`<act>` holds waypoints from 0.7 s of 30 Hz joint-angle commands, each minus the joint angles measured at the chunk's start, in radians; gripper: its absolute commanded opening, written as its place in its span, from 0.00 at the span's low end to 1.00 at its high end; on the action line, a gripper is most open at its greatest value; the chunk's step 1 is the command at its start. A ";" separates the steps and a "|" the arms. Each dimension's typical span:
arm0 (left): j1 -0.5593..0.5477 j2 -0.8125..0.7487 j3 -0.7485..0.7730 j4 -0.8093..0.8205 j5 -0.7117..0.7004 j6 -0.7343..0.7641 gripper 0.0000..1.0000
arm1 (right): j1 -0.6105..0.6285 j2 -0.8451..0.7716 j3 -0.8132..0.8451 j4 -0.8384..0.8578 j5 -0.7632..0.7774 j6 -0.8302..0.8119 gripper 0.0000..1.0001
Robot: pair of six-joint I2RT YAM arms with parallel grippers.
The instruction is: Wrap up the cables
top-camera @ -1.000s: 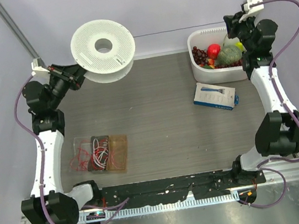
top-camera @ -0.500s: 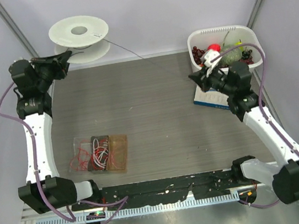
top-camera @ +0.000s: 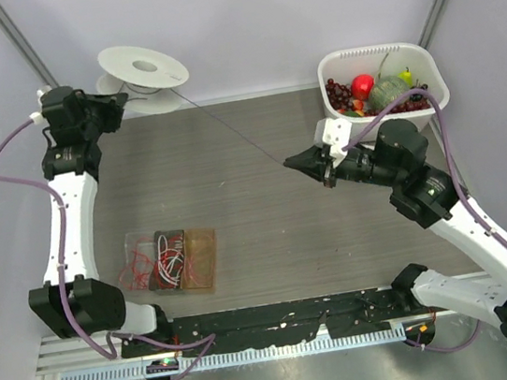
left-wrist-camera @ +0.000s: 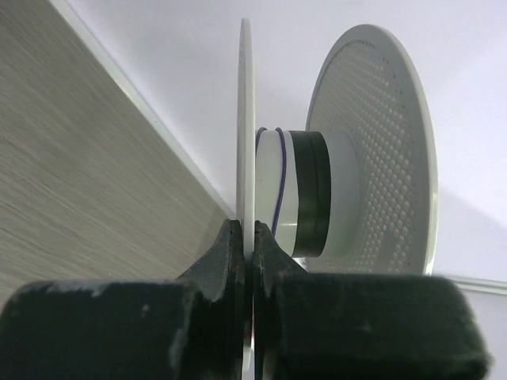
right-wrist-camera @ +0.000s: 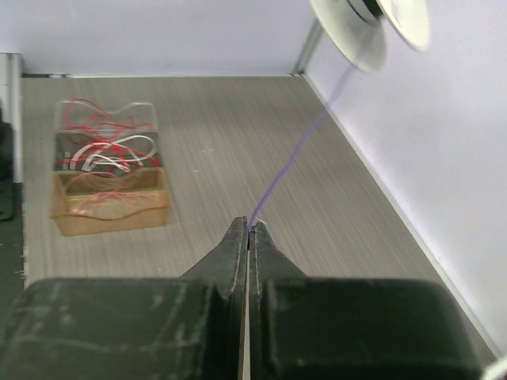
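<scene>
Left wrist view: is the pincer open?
No, the left pincer is clamped on the thin near flange of the white spool.

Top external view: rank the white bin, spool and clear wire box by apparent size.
1. white bin, clearly the largest.
2. clear wire box
3. spool

The last two look close. The spool is tilted and raised nearer the camera, so their order is unsure.
</scene>
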 commanded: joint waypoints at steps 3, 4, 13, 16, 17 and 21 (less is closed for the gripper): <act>-0.159 0.051 0.169 0.037 -0.198 0.203 0.00 | 0.197 0.060 0.112 -0.062 0.031 -0.035 0.01; -0.178 0.063 0.168 0.039 -0.200 0.210 0.00 | 0.218 0.070 0.137 -0.062 0.043 -0.038 0.01; -0.392 0.125 0.108 0.060 -0.180 0.403 0.00 | 0.464 0.240 0.417 -0.063 0.107 -0.133 0.01; -0.474 0.108 0.045 0.095 -0.140 0.484 0.00 | 0.467 0.295 0.511 -0.053 0.118 -0.147 0.01; -0.492 0.097 0.022 0.120 -0.098 0.507 0.00 | 0.466 0.318 0.542 -0.048 0.136 -0.164 0.00; -0.543 0.037 -0.070 0.186 -0.001 0.552 0.00 | 0.458 0.355 0.577 -0.017 0.219 -0.204 0.01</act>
